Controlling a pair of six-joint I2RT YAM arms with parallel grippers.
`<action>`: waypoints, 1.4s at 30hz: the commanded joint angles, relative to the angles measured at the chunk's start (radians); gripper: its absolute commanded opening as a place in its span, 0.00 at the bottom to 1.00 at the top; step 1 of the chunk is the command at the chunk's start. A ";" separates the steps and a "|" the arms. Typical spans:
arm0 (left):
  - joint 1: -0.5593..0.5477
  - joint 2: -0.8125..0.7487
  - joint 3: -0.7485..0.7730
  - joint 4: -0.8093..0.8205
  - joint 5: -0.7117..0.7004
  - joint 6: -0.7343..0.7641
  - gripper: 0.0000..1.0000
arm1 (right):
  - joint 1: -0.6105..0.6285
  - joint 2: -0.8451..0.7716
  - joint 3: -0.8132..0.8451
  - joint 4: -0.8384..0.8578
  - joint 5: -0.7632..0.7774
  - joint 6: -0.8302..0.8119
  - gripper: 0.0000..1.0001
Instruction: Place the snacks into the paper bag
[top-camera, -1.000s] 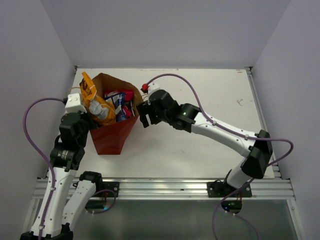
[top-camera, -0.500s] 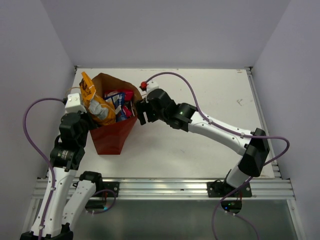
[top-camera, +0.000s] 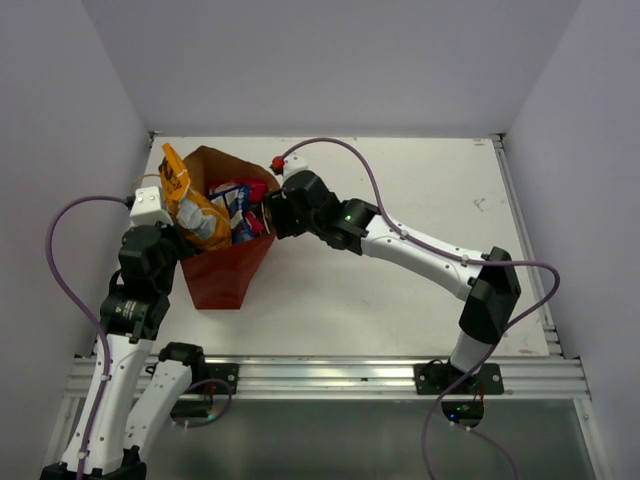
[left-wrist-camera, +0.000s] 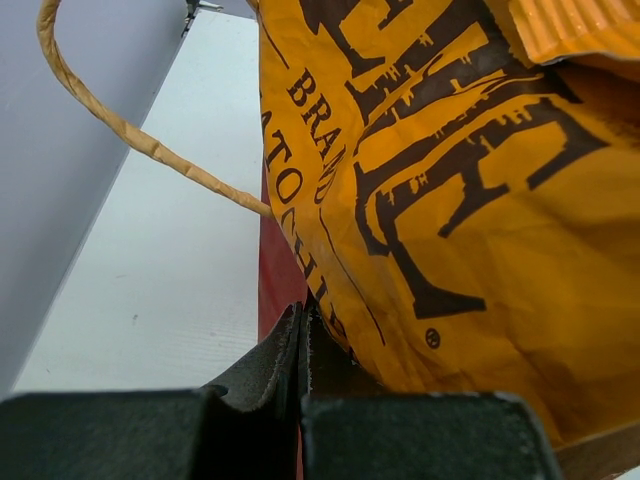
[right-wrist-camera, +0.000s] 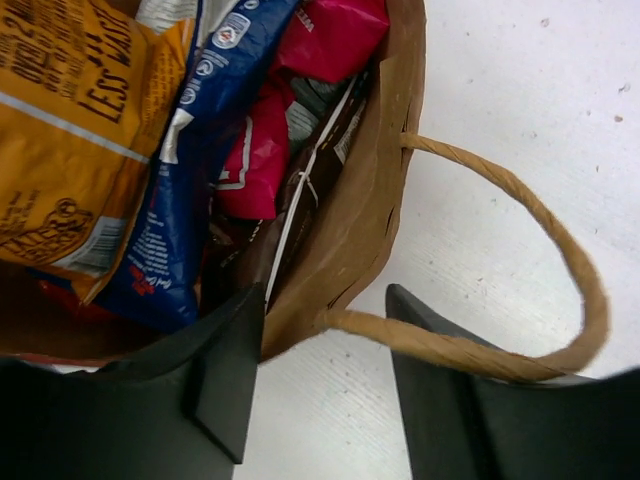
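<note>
While the bag (top-camera: 225, 275) is pinched by the left gripper (left-wrist-camera: 301, 318), the spread right gripper (right-wrist-camera: 322, 300) should be closed on paper only, not snacks (right-wrist-camera: 170, 180).

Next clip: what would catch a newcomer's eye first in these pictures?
The reddish-brown paper bag at the table's left is stuffed with bright packets, and an orange-yellow packet sticks out of its top. The right pincer stands open astride the bag's right wall, with a string handle running between its fingers. The left pincer is shut on the bag's left rim.
</note>
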 joint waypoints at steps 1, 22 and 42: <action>-0.008 0.002 0.000 0.016 -0.006 0.012 0.00 | -0.010 0.045 0.035 0.027 0.028 0.004 0.54; -0.008 0.014 0.031 0.120 0.325 0.009 0.00 | -0.010 -0.048 0.141 -0.063 0.128 -0.060 0.00; -0.067 0.021 -0.134 0.510 0.725 -0.212 0.00 | -0.011 -0.284 -0.033 -0.223 0.339 -0.114 0.00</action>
